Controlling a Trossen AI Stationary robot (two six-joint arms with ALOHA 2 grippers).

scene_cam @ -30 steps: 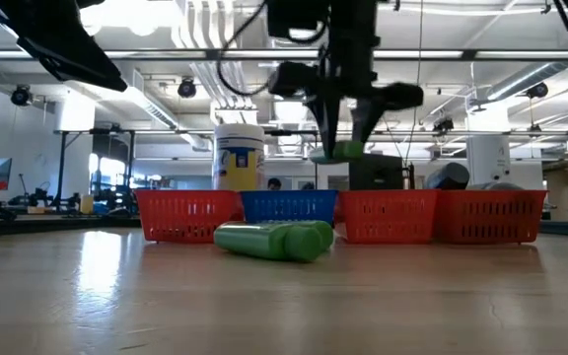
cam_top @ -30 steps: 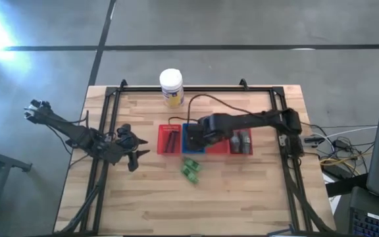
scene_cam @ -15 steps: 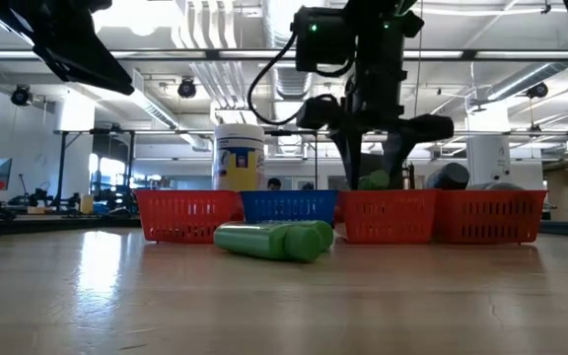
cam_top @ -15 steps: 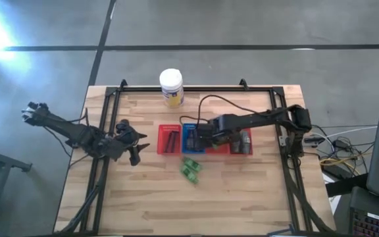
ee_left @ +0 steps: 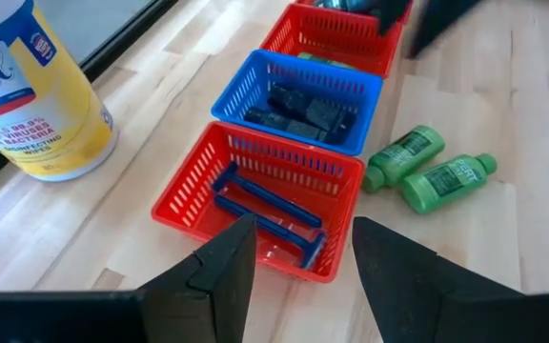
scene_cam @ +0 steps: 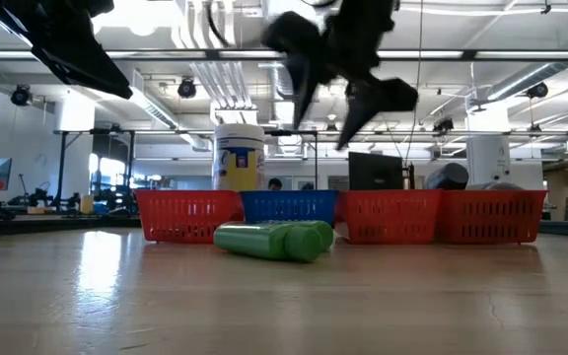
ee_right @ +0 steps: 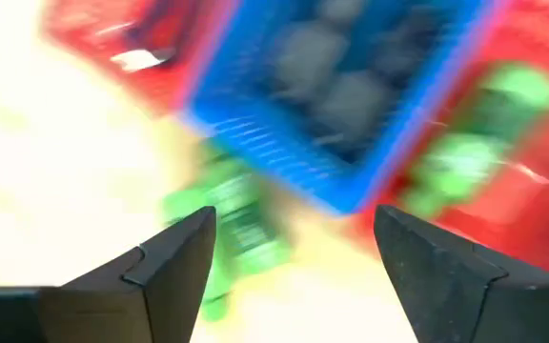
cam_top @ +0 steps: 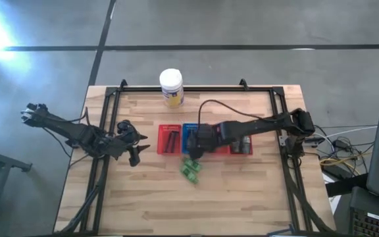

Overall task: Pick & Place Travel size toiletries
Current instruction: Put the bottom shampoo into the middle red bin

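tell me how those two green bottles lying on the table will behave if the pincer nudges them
The green bottles lie on their sides on the wood table, and their bodies look round, so a sideways nudge would probably roll them. They look small and plastic, so likely light and stiff rather than floppy. They lie close together, so pushing one may shift the other.

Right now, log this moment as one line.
right claw: open, empty, above green bottles | left claw: open, idle, left of red basket | bottles: two lying on table
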